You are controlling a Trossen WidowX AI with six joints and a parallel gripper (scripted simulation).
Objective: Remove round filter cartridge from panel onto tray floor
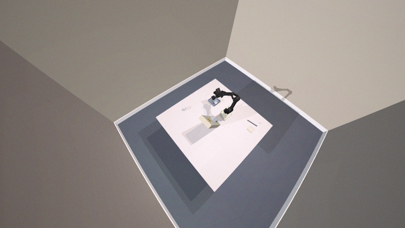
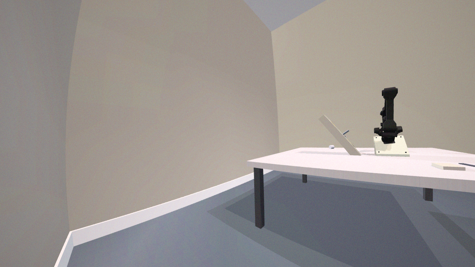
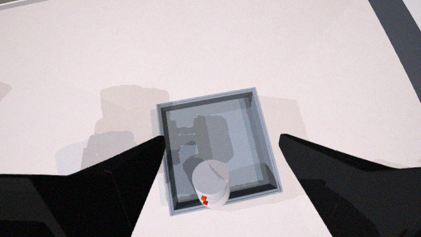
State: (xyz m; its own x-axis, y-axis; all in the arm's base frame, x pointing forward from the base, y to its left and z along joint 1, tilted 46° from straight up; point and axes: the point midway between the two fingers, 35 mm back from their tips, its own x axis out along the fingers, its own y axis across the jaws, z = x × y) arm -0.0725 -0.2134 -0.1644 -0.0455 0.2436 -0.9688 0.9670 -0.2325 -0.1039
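Note:
The white round filter cartridge [image 3: 210, 178] [image 1: 215, 102] is in the blue-grey tray [image 3: 207, 97] [image 1: 211, 103]. In the wrist view its plain end faces up, with orange and red marks on its side; its slots are hidden. It overlaps the tray's lower wall in that view, and I cannot tell whether it touches the wall. My gripper [image 3: 222, 140] [image 1: 213, 98] is wide open and empty above the tray, with no finger on the cartridge. The service panel [image 1: 204, 121] [image 2: 335, 132] leans on the table, away from the tray.
A grey-blue part [image 1: 213, 118] [image 2: 346, 132] sticks out from the panel. A small white cylinder [image 1: 183, 108] [image 2: 331, 146] lies on the table. A dark rod [image 1: 252, 123] and a cream block [image 1: 250, 129] [image 2: 448, 166] lie beyond the arm's base.

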